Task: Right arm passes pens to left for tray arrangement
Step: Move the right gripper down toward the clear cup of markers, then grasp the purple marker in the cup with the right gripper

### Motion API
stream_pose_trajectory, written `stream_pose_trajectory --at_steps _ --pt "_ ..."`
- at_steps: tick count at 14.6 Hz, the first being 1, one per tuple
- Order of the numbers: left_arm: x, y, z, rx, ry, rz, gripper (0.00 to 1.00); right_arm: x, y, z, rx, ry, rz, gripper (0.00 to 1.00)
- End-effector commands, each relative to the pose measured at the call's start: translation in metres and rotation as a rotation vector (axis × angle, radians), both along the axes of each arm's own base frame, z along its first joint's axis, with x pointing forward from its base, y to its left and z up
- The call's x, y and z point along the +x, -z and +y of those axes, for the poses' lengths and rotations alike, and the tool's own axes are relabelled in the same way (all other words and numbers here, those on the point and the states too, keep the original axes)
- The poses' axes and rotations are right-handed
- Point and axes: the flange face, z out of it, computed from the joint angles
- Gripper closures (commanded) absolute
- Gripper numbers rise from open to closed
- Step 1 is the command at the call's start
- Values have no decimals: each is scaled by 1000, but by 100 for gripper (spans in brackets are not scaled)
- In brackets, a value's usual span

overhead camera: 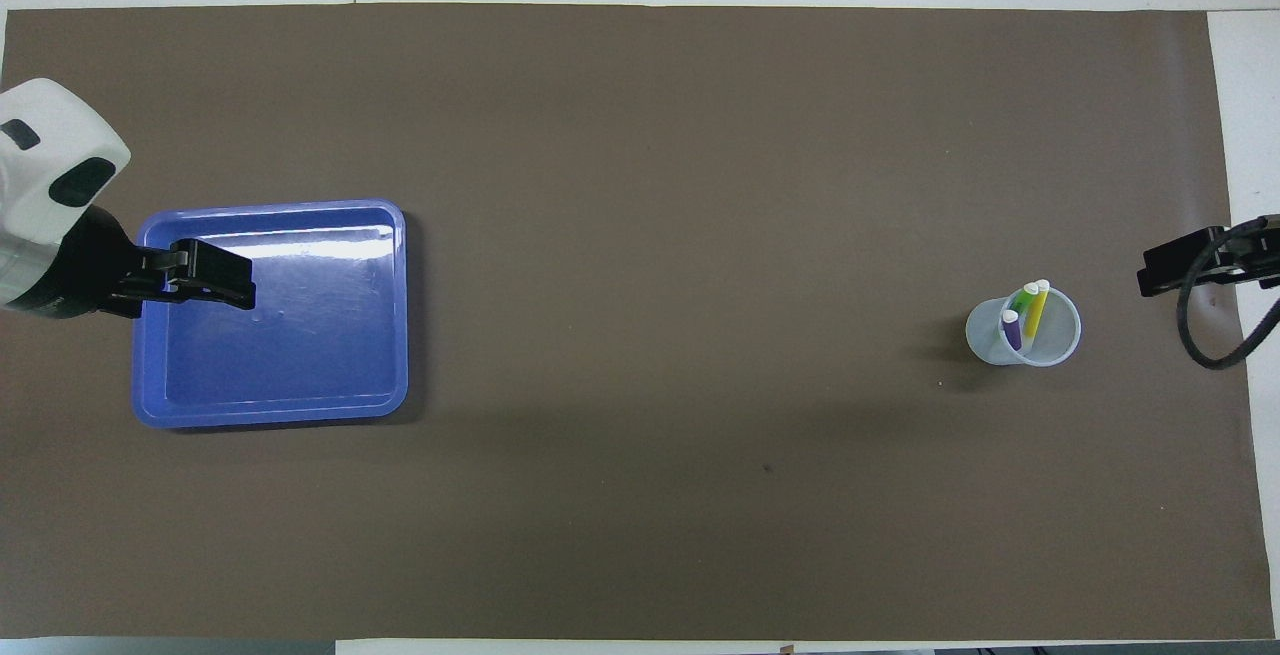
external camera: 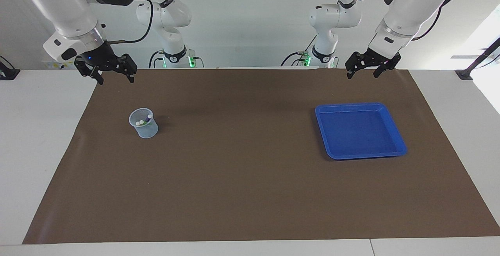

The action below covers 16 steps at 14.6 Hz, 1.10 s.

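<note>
Right gripper (external camera: pixel 114 73) and left gripper (external camera: pixel 364 69): raised high, about midway between mat's front and back edges, fingers apart, holding nothing. Translucent round cup (external camera: pixel 143 123), toward right arm's end: three pens (overhead camera: pixel 1025 315) upright inside, purple, green, yellow. Blue square-ish tray (external camera: pixel 394 125), raised rim, toward left arm's end. Brown mat (external camera: pixel 242 170) covering surface.

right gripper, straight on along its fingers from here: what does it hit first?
Likely the bare brown mat. The right gripper points down about midway between the mat's front and back edges, open, slightly farther from the robots than the cup; depth unclear.
</note>
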Motion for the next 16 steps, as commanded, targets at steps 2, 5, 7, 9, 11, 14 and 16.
stream_pose_trajectory --at_steps 2,5,7,9,11,14,16 --pt "-3 -3 4 9 6 -18 0 -19 35 20 34 -217 -7 0" --pt "-3 -3 4 9 7 -16 0 -12 83 22 59 -455 5 13" --pt "-3 -3 4 9 6 -16 0 -5 116 21 70 -599 6 35" --pt "-3 -3 4 9 3 -16 0 -7 140 20 78 -685 12 39" --pt "-3 -3 4 9 3 -16 0 -12 148 26 82 -746 17 39" --pt "-4 -3 3 10 4 -16 0 -13 168 26 79 -756 9 39" --pt "-4 -3 3 9 6 -16 0 -18 183 28 78 -784 7 42"
